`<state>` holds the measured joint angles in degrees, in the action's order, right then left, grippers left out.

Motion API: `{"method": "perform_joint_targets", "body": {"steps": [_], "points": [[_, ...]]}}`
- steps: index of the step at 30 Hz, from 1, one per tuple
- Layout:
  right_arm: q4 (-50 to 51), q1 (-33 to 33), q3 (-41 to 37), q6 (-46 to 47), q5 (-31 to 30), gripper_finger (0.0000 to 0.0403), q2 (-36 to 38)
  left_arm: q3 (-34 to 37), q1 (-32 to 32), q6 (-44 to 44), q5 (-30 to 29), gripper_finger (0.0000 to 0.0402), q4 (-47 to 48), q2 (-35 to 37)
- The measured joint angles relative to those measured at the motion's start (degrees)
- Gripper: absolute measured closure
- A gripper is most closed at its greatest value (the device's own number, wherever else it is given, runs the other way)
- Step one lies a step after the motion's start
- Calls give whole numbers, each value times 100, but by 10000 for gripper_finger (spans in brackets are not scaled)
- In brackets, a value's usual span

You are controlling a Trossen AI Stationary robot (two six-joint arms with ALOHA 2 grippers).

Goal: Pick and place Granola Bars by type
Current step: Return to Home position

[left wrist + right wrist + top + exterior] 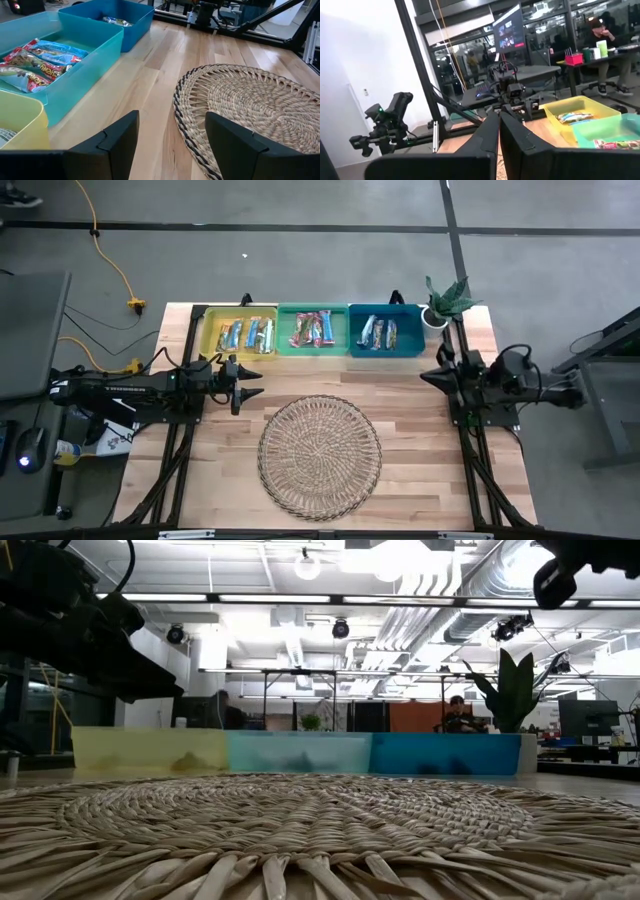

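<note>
At the tabletop's [415,420] far edge, granola bars [312,330] lie in three bins [300,752]; left jaws open, empty; right jaws closed, empty.

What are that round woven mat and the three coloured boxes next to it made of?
The round woven tray looks like wicker or rattan: pale, matte strands coiled in rings. The yellow bin, green bin and blue bin look like plastic: smooth, thin, slightly see-through walls.
</note>
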<state>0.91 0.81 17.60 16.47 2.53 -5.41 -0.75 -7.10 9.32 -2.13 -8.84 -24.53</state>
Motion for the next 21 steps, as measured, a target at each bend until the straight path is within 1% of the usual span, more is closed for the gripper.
{"method": "perform_joint_targets", "body": {"steps": [7, 21], "points": [[-182, 10, -469, -145, -5, 402, 523, 0, -2, 0, 0, 177, 0, 0], [-206, 10, -924, -242, 104, 403, 509, 0, -2, 0, 4, 177, 0, 0]]}}
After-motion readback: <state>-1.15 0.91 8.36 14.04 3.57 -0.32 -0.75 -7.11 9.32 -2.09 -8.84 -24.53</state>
